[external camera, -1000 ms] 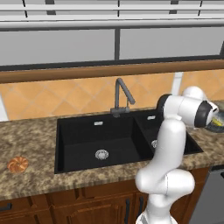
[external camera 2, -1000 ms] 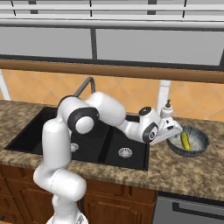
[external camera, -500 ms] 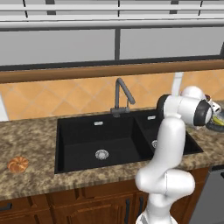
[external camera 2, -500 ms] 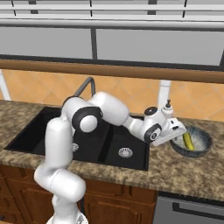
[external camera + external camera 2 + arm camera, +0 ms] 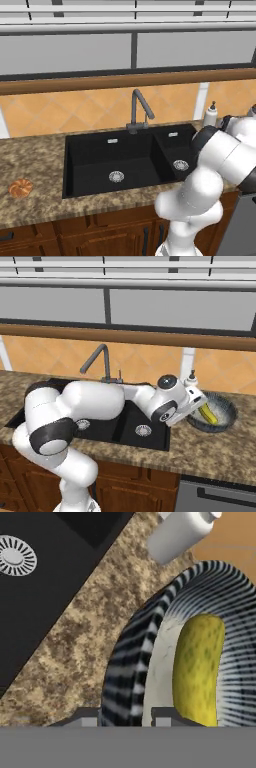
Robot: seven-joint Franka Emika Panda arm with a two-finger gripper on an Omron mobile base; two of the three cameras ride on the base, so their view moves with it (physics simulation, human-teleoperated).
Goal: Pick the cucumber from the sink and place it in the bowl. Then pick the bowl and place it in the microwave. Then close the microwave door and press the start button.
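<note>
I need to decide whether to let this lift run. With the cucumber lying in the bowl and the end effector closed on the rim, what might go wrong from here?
1. The end effector pinches only one side of the bowl rim, so the bowl may tilt or slip when lifted.
2. If it tilts, the loose cucumber may roll out.
3. The white bottle stands close behind; a swing might knock it.

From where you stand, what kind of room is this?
Most likely a home kitchen: a black double-basin sink with a gooseneck faucet is set into a speckled granite counter above wooden cabinets.

gripper point(image 5: 123, 716) clamped on bowl rim point(image 5: 131, 662)
</note>
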